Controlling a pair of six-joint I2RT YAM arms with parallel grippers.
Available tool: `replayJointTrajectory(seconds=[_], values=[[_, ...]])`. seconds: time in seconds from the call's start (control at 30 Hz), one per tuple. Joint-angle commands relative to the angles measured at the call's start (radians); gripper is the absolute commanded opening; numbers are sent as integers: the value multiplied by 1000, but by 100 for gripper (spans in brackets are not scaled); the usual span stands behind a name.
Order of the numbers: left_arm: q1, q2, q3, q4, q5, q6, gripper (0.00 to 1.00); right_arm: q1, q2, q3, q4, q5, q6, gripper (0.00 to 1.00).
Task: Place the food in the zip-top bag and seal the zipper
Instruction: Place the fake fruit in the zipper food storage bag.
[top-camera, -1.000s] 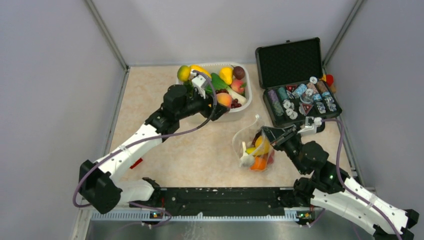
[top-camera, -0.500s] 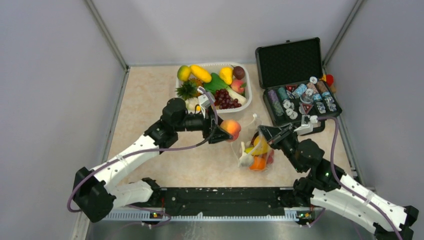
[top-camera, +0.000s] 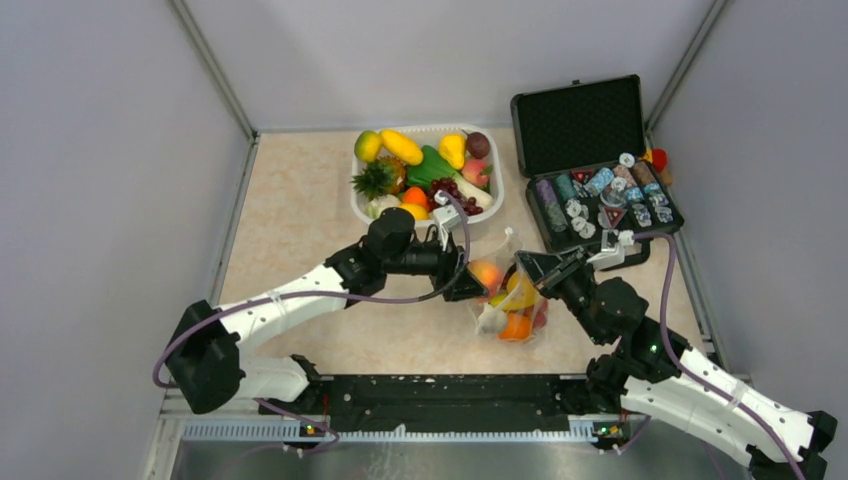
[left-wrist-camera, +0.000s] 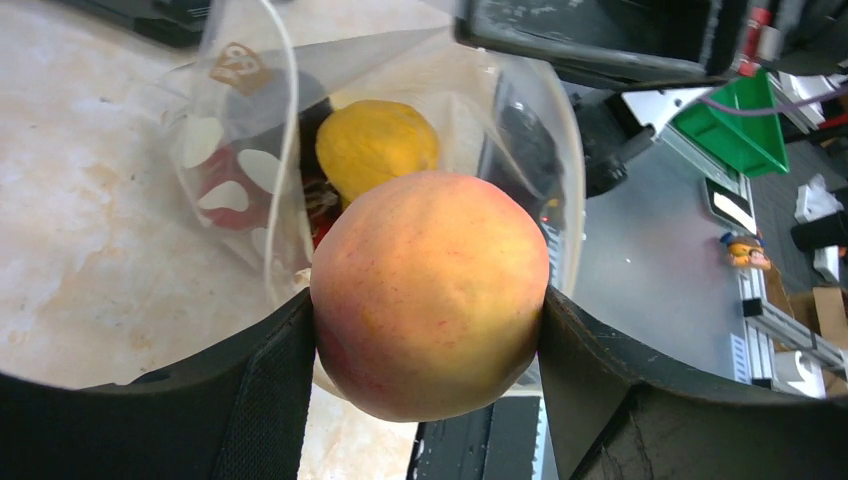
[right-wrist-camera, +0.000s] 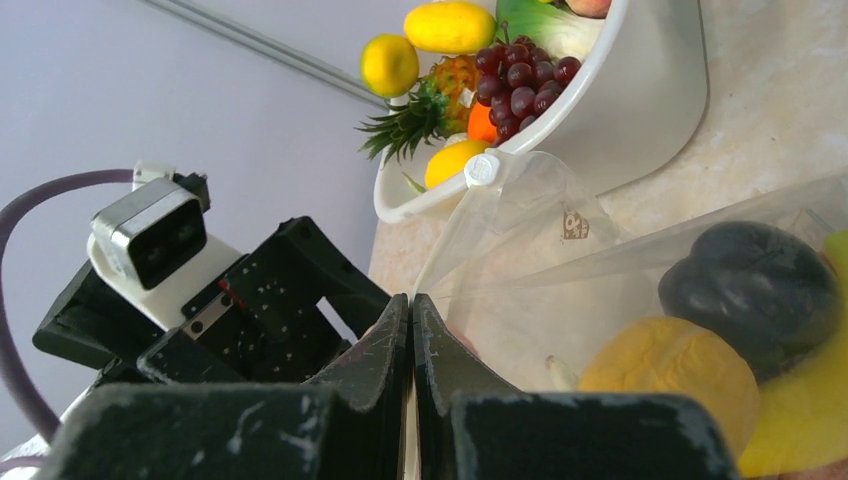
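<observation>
My left gripper (top-camera: 470, 283) (left-wrist-camera: 428, 305) is shut on a peach (top-camera: 487, 274) (left-wrist-camera: 430, 290), both black fingers pressing its sides. It holds the peach at the open mouth of the clear dotted zip-top bag (top-camera: 505, 305) (left-wrist-camera: 240, 150). The whitish zipper strip (left-wrist-camera: 293, 150) curves along that mouth. Inside the bag lie a yellow fruit (left-wrist-camera: 378, 145) (right-wrist-camera: 668, 385), a dark one (right-wrist-camera: 750, 285) and an orange piece (top-camera: 516, 327). My right gripper (top-camera: 530, 268) (right-wrist-camera: 411, 305) is shut on the bag's upper edge and holds it up.
A white tub (top-camera: 493, 205) (right-wrist-camera: 640, 110) of toy fruit stands behind the bag. At the back right an open black case (top-camera: 590, 125) holds several chips. Grey walls close in the left, back and right sides.
My left arm carried the peach from the white tub rightward and nearer, up to the bag's mouth. The right gripper kept its hold on the bag, barely shifting.
</observation>
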Motion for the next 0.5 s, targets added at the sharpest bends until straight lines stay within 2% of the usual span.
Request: replayJointTrajectory(seconds=[0.0,0.17,0.33,0.47], values=[[-1,29,69,43,-55,-28,56,6,3,8,58,-17,1,0],[-16,83,97,42,18,8,68,7,3,6,58,-16,1,0],[-28,93,116,-13,-10,42,77,6,2,6,58,-13,1,0],[-28,58,111,-33,-49,66,91,6,2,2,55,-9,5,0]])
